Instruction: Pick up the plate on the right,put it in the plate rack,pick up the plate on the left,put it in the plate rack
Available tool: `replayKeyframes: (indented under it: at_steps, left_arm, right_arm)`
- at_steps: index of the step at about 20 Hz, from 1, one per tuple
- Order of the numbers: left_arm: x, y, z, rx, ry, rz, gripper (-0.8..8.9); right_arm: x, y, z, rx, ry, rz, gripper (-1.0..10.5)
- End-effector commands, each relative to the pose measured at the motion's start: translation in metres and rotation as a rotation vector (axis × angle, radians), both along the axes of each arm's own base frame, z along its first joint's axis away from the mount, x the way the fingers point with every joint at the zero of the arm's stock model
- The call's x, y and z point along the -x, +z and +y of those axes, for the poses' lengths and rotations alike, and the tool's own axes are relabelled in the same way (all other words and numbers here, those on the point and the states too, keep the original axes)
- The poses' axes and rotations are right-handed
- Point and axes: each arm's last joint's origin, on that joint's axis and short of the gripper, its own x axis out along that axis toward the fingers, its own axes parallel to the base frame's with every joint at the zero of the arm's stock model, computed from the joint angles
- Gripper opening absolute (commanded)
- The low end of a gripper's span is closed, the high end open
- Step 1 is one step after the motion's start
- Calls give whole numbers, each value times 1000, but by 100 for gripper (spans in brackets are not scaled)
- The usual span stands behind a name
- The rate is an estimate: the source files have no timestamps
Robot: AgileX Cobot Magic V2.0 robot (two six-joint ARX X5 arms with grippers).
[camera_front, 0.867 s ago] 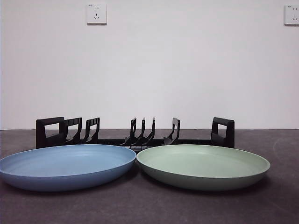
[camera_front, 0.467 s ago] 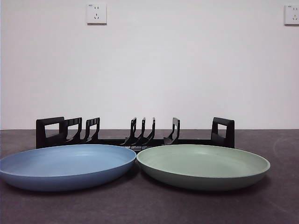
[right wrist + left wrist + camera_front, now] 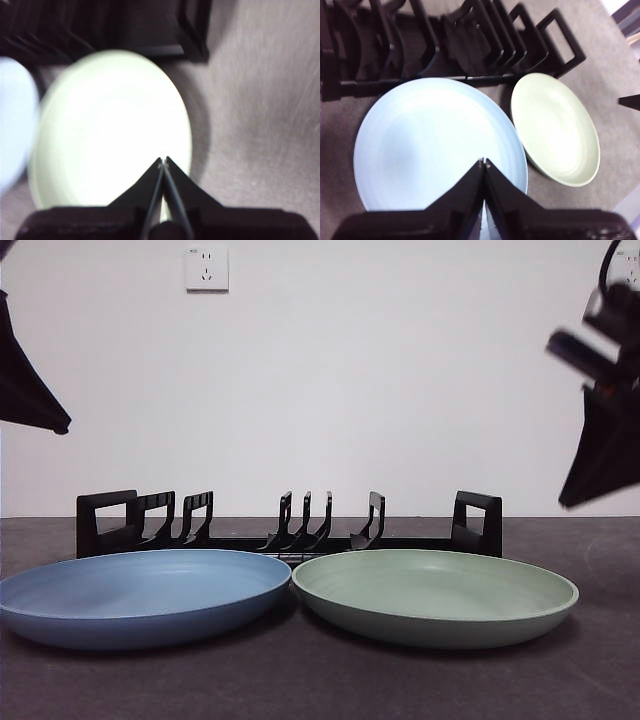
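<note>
A green plate (image 3: 435, 595) lies on the right of the table and a blue plate (image 3: 140, 595) on the left, rims almost touching. Behind them stands the long black plate rack (image 3: 290, 525), with nothing between its prongs. My right gripper (image 3: 568, 502) comes in from the right edge, high above the green plate (image 3: 110, 130); its own view shows it (image 3: 163, 162) shut and holding nothing. My left gripper (image 3: 62, 427) shows at the left edge, above the blue plate (image 3: 435, 145); it (image 3: 483, 162) is shut too. The left wrist view also shows the green plate (image 3: 555, 127) and the rack (image 3: 450, 45).
A dark table (image 3: 320, 680) carries everything. Behind it is a white wall with two sockets (image 3: 206, 269). Bare table lies to the right of the green plate (image 3: 260, 110).
Both arms have come into the front view, one at each side edge; before, neither showed. The plates and the rack have not moved.
</note>
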Motion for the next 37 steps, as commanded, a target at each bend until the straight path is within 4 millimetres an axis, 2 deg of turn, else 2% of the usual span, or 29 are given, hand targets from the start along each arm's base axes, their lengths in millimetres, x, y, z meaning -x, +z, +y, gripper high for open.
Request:
replayKeyframes:
  at_steps: [1, 3, 4, 9, 15, 18, 19, 22, 24, 27, 30, 32, 37]
  left_arm:
    - [-1, 3, 0, -4, -28, -28, 24]
    - [-1, 4, 0, -2, -24, -31, 223]
    - [-2, 5, 0, 5, -18, -30, 259]
    - [-3, 7, -1, 16, -10, -51, 259]
    - [-3, 7, -1, 15, -9, -52, 256]
    - [-3, 7, -1, 14, -9, -53, 256]
    - [-4, 8, -1, 14, -11, -59, 256]
    - [-6, 11, -2, 17, -30, -107, 256]
    - [-5, 16, -10, -59, -134, -196, 256]
    - [0, 36, -34, -183, -328, -371, 256]
    - [10, 59, -65, -336, -470, -583, 261]
    - [21, 67, -85, -440, -552, -701, 261]
    - [46, 55, -129, -653, -747, -829, 261]
  right_arm:
    - [-7, -9, 1, 21, 31, 5, 89]
    - [-11, -14, 2, 22, 31, 16, 221]
    - [-13, -17, 2, 24, 34, 17, 226]
    - [-22, -29, 3, 27, 34, 19, 218]
    - [-29, -54, 4, 33, 39, 109, 209]
    - [-29, -57, 4, 37, 37, 123, 19]
    - [-30, -57, 4, 37, 37, 121, -14]
    - [-30, -56, 4, 26, 14, 132, -12]
    - [-30, -52, 4, 19, 5, 121, -12]
    - [-29, -37, 4, -1, -18, 85, -12]
    - [-33, -13, 5, -1, -19, 91, -12]
    - [-38, 6, 7, 4, -11, 112, -12]
    - [-44, 47, 21, 24, 66, 93, -13]
